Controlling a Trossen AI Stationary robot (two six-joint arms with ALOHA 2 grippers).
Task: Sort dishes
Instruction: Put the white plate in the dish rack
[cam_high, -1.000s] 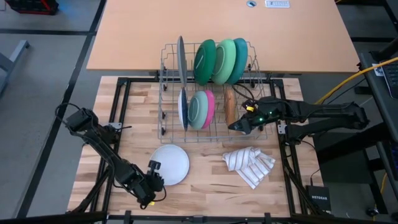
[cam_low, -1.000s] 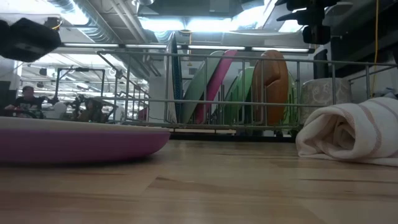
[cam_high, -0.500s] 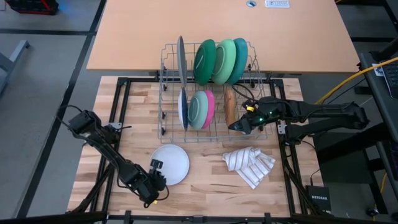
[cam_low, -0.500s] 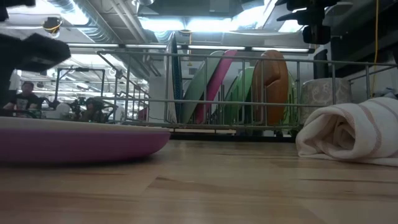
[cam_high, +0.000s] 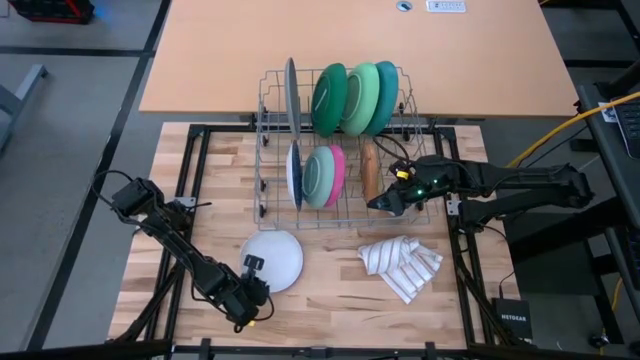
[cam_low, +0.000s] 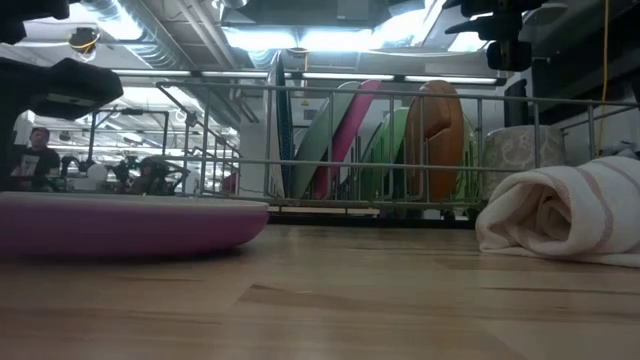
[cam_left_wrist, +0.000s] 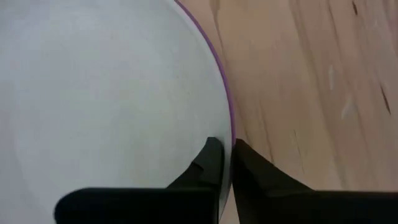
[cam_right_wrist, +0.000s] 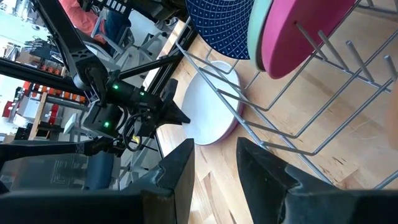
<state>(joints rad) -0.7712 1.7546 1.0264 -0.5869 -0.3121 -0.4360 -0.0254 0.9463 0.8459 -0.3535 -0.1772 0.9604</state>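
Note:
A white plate with a purple underside lies flat on the table in front of the wire rack. It also shows in the low view. My left gripper is at the plate's near-left rim, shut on it. My right gripper is open and empty, beside the rack's near right corner. In the rack stand grey, dark green, green and teal plates. In front of them stand blue, light green, pink and brown dishes. My left gripper holds the plate's rim at its near-left side. One finger lies over the white top face, and the other is outside the purple edge. The fingers slant down from the table's near-left side. The plate's underside rests on the table.
A rolled white cloth with dark stripes lies to the right of the plate, in front of the rack. A second, tan table stands behind the rack. Bare wood lies near the left edge and the front edge.
My left gripper has come down and moved a little toward the plate, reaching its rim. The plate has shifted slightly toward the table's left edge. My right gripper has kept still.

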